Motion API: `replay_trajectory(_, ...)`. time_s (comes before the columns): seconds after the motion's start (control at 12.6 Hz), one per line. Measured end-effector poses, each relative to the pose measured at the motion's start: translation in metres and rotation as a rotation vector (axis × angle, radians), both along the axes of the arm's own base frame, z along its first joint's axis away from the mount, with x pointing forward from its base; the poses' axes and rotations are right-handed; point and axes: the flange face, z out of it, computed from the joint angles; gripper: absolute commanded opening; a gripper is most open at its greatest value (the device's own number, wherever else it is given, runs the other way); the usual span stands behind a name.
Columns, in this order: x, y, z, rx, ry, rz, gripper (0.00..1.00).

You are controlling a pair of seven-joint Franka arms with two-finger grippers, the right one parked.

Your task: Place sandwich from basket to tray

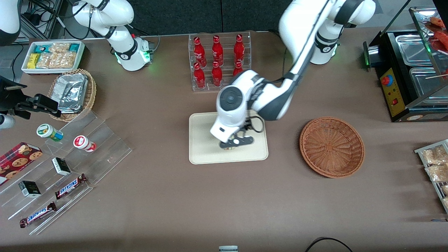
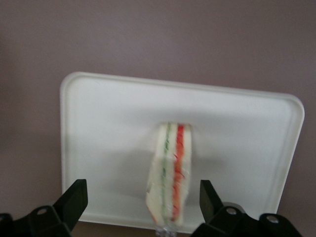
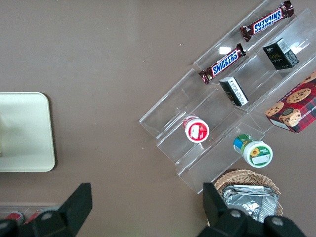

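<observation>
The sandwich (image 2: pixel 170 170), a cream wedge with red-orange, white and green layers in clear wrap, stands on its edge on the cream-white tray (image 2: pixel 103 128). My left gripper (image 2: pixel 141 187) is open high above the tray. Its black fingers (image 2: pixel 74 197) stand wide on either side of the sandwich and touch nothing. In the front view the gripper (image 1: pixel 233 142) hangs over the middle of the tray (image 1: pixel 203 154) and hides the sandwich. The reddish-brown wicker basket (image 1: pixel 331 147) lies empty beside the tray, toward the working arm's end of the table.
A clear rack of red bottles (image 1: pixel 218 61) stands farther from the front camera than the tray. A tan basket of foil packets (image 1: pixel 72 93), a white snack bin (image 1: pixel 52 56) and acrylic steps with candy bars (image 1: pixel 70 185) lie toward the parked arm's end. A black food warmer (image 1: pixel 413 77) stands at the working arm's end.
</observation>
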Motion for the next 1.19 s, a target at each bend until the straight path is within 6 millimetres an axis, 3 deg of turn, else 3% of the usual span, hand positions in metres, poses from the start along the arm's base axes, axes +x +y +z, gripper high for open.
replay_trajectory(0.32,0.052,0.101,0.025,0.009,0.074,0.005,1.0)
replay_trajectory(0.56,0.08,0.179,0.04,-0.018,0.122,-0.037,1.0)
replay_trajectory(0.8,0.089,0.247,0.064,-0.054,0.172,-0.096,1.0)
replay_trajectory(0.96,0.091,0.279,0.081,-0.07,0.165,-0.119,1.0)
replay_trajectory(1.19,0.085,0.339,0.123,-0.088,0.116,-0.106,1.0)
